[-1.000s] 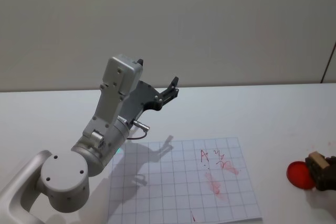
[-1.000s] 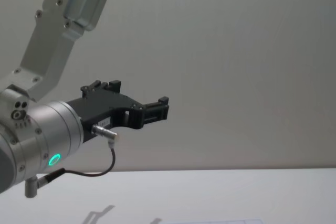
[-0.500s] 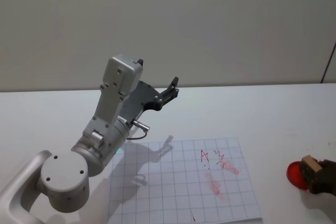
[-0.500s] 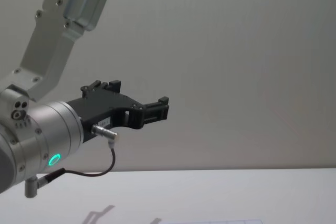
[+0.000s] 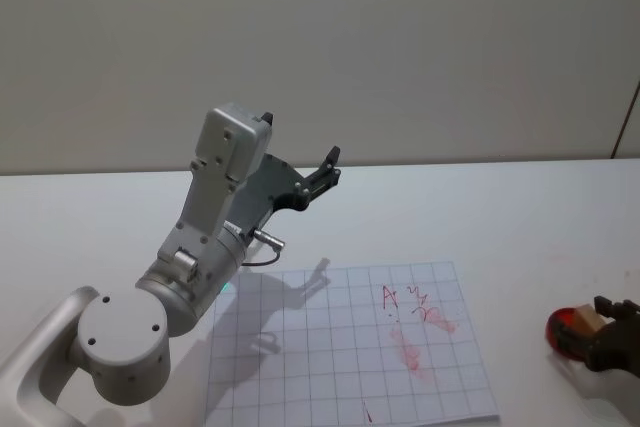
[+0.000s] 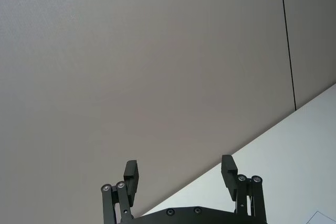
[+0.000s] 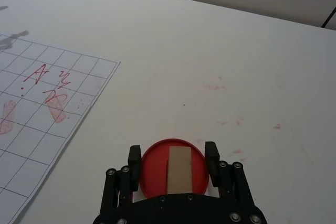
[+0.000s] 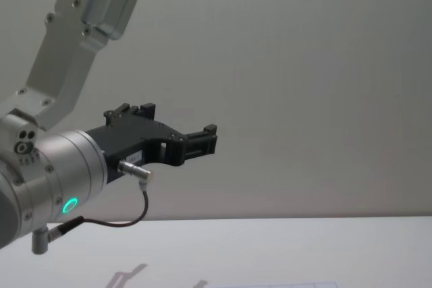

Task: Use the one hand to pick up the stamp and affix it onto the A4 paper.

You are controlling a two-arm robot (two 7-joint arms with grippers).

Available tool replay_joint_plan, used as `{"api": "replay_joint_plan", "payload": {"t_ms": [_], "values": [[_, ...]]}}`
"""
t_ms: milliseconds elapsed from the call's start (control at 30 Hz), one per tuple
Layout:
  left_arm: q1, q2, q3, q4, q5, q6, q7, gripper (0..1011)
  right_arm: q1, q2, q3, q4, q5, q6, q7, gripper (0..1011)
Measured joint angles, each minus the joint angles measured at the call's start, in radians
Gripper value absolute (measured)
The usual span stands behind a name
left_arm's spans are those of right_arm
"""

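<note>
From the wrist, the right gripper (image 7: 174,157) spreads around the stamp (image 7: 180,169), now lower on the red pad (image 7: 152,167); left gripper (image 6: 179,174) stays open.

Tan-brown rectangular stamp block (image 7: 180,169) on round red ink pad (image 7: 172,167).
White paper sheet (image 5: 330,347) ruled in thin bluish grid, smeared with red marks; black ribbed gripper (image 7: 172,156); white tabletop (image 7: 210,56) flecked red.
</note>
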Motion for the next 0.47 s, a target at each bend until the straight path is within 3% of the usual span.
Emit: {"api": "replay_joint_plan", "payload": {"t_ms": [267, 467], "values": [[0.000, 0.000, 0.000, 0.000, 0.000, 0.000, 0.000, 1001, 0.002, -0.001, -0.001, 0.001, -0.002, 0.002, 0.002, 927], [0.000, 0.000, 0.000, 0.000, 0.000, 0.000, 0.000, 1001, 0.002, -0.002, -0.002, 0.002, -0.002, 0.003, 0.003, 1001]]}}
